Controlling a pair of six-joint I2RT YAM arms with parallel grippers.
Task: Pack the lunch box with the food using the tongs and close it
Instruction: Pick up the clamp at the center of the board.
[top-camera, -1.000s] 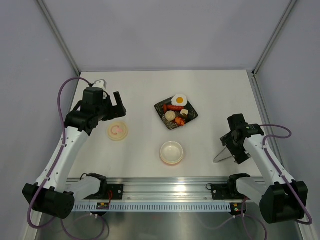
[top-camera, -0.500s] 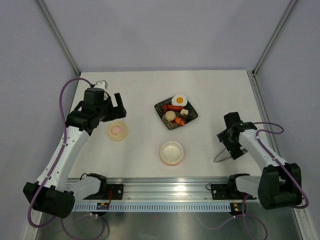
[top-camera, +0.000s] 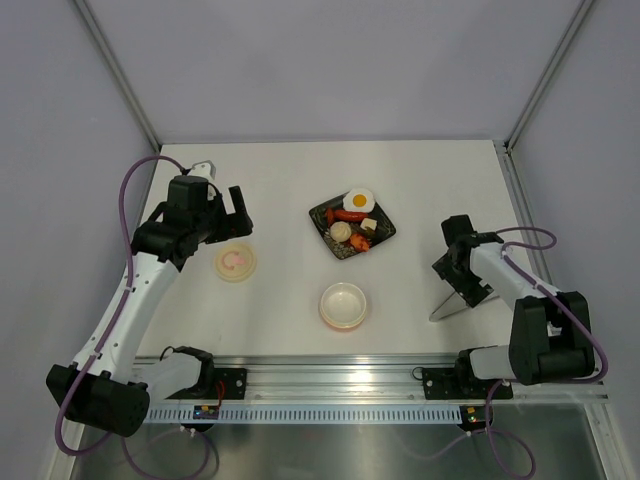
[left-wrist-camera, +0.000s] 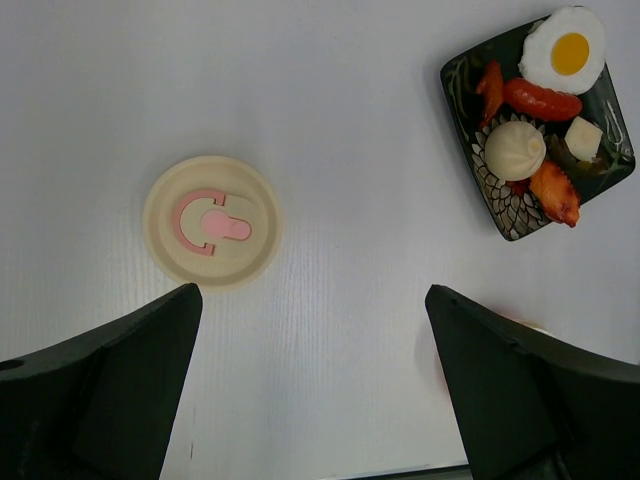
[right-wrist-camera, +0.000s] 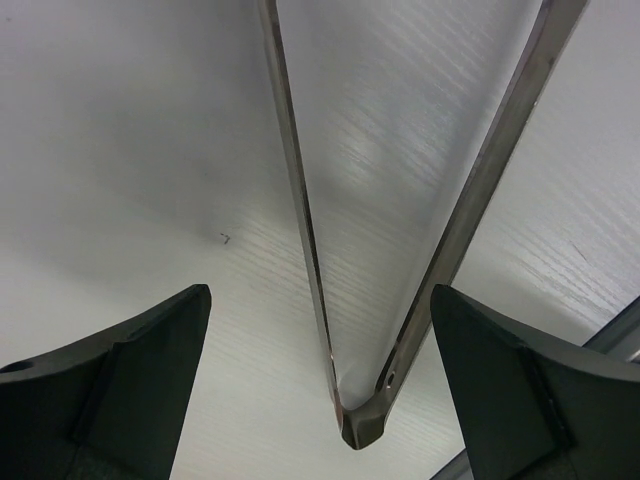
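Pincers (left-wrist-camera: 312, 292) (right-wrist-camera: 320, 292) two, tongs (right-wrist-camera: 299, 200) one, lid (left-wrist-camera: 212, 222) one

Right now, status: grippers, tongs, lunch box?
Left gripper open, empty. Right gripper open over tongs, not gripping. Lunch box empty, lid off. Food on tray. Nothing blocking.

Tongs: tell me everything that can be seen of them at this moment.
The thin silvery metal tongs are two long, narrow, shiny arms joined in a V, with what looks like a small hole near the joint. They lie flat and unsqueezed on the white table, near its right edge. The right gripper is open above them, one finger on either side; the right-hand finger touches one arm.
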